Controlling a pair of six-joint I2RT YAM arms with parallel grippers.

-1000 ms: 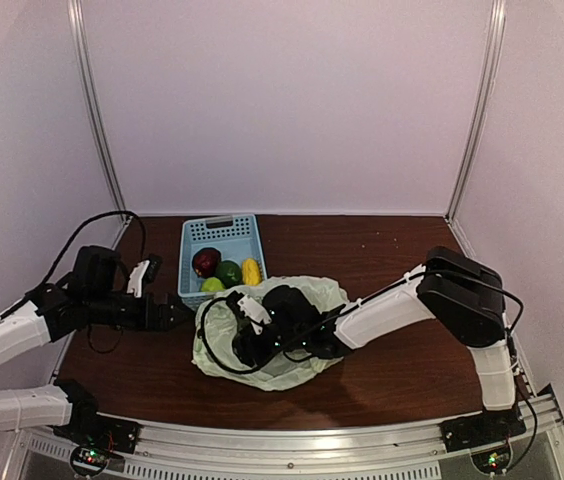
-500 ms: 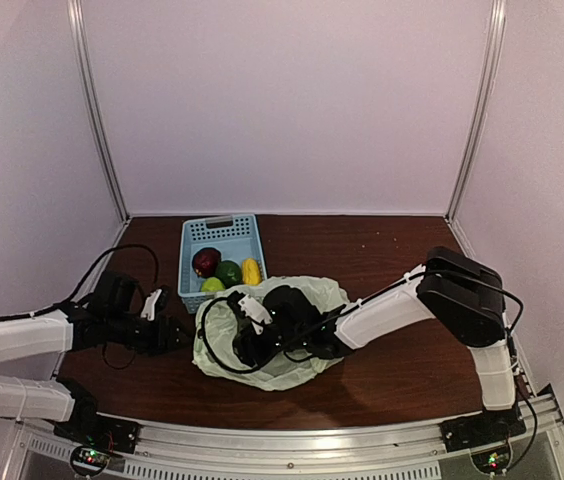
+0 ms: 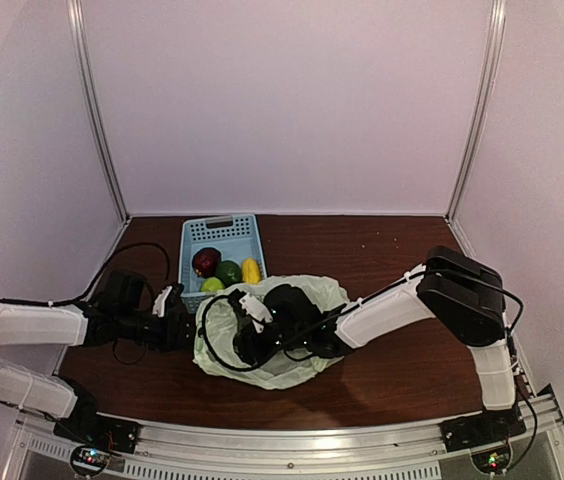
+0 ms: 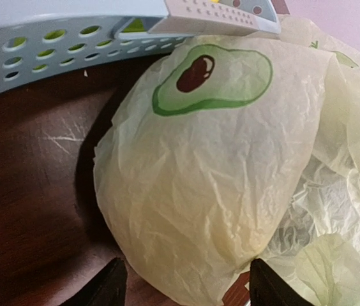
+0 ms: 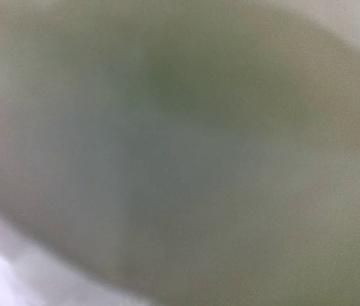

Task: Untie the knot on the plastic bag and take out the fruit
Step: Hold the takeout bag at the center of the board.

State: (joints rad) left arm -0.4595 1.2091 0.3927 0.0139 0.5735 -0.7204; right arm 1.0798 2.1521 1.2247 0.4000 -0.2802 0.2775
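The pale yellow-green plastic bag (image 3: 287,376) lies crumpled on the table in front of the basket; no knot shows. In the left wrist view the bag (image 4: 212,191) bulges round, with an avocado print on top. My left gripper (image 3: 190,328) is open at the bag's left edge, its jaws either side of the bulge (image 4: 189,294). My right gripper (image 3: 250,343) is pushed into the bag, its fingers hidden; its wrist view shows only blurred plastic. A dark red fruit (image 3: 205,261), a dark green one (image 3: 228,271), a yellow one (image 3: 251,270) and a light green one (image 3: 212,285) lie in the basket.
The light blue perforated basket (image 3: 224,228) stands right behind the bag, touching it; its wall also shows in the left wrist view (image 4: 39,51). White walls with metal posts enclose the brown table on three sides.
My left arm has dropped lower and moved right, bringing its gripper up to the bag's left edge. The right arm and the bag have not visibly moved.
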